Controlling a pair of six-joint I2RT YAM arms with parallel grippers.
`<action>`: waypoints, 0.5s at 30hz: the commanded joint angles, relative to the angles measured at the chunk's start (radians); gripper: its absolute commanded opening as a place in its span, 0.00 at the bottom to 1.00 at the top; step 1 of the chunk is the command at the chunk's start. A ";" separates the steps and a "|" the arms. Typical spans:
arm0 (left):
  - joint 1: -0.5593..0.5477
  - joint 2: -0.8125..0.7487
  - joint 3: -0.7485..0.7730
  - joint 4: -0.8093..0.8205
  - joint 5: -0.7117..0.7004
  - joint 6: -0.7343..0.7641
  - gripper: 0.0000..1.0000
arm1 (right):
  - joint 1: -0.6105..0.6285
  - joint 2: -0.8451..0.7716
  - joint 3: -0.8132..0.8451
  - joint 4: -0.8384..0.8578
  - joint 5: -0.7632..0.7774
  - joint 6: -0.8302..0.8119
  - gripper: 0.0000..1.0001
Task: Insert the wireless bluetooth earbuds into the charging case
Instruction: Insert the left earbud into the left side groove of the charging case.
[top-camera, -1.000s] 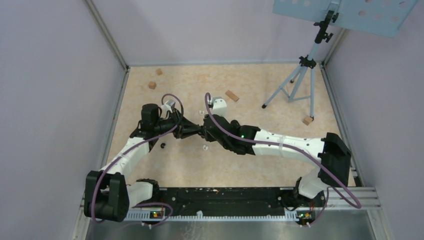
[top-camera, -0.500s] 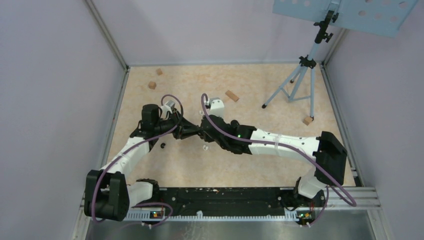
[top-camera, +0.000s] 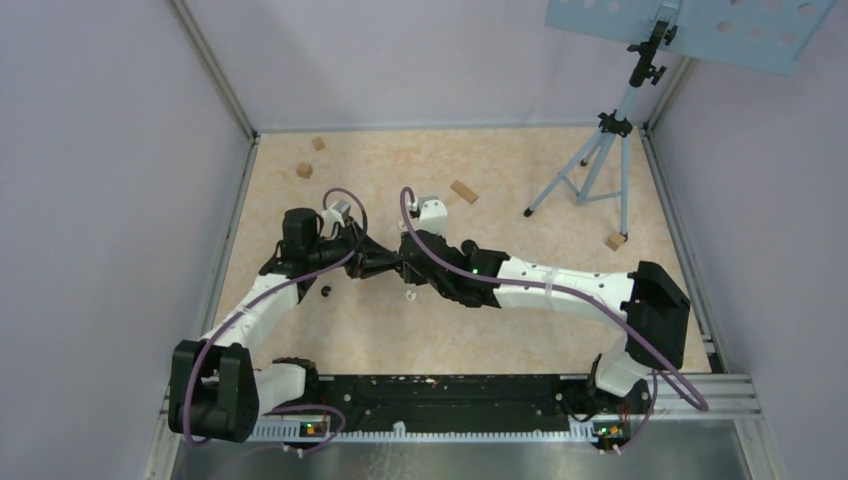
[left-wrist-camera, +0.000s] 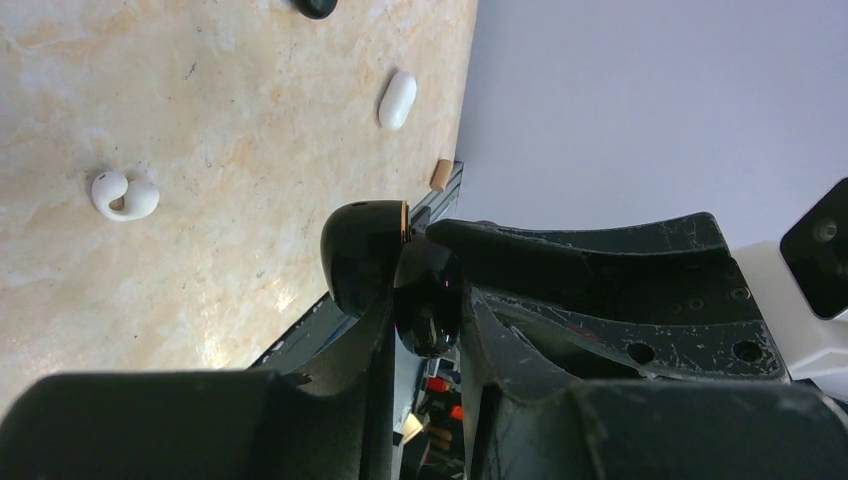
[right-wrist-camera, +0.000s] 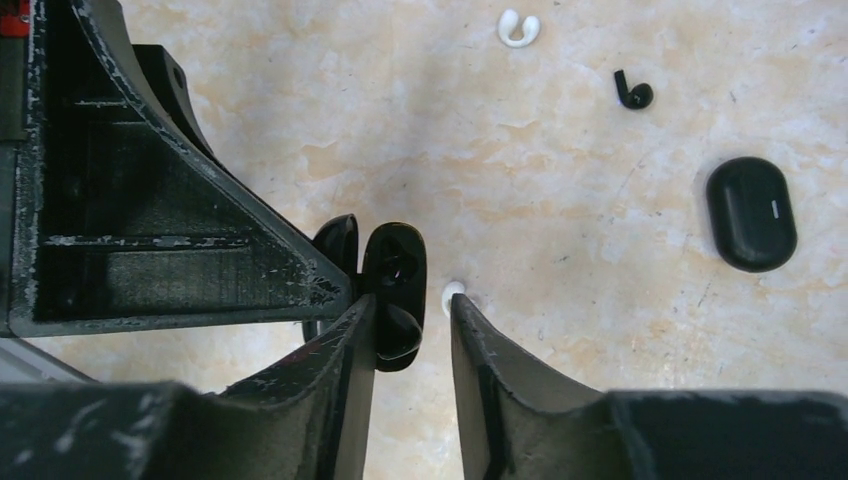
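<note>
Just spread right gripper (right-wrist-camera: 410, 305) jaws off the open black charging case (right-wrist-camera: 396, 270) pinched in left gripper (left-wrist-camera: 427, 300), likely leaving a bud inside (unseen), with white earbud (right-wrist-camera: 519, 28) and black earbud (right-wrist-camera: 633, 92) loose on table (right-wrist-camera: 560, 200).

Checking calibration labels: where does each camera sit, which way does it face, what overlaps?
Top external: fixed above and behind the bases, looking down at the table; both arms whole, left end effector meeting right end effector.
Left wrist: on left arm, facing along its own fingers at the open black charging case.
Right wrist: on right arm, facing down past its own fingers at the table.
Shared: both wrist views show the case.
</note>
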 joint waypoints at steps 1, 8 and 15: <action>-0.004 0.001 0.016 0.062 0.037 0.031 0.00 | 0.022 0.005 0.052 0.037 -0.041 0.020 0.36; -0.004 0.020 0.017 0.000 0.031 0.113 0.00 | 0.022 -0.022 0.048 0.034 -0.020 0.025 0.43; -0.004 0.056 -0.005 -0.060 0.039 0.224 0.00 | 0.021 -0.048 0.043 0.041 -0.018 0.025 0.44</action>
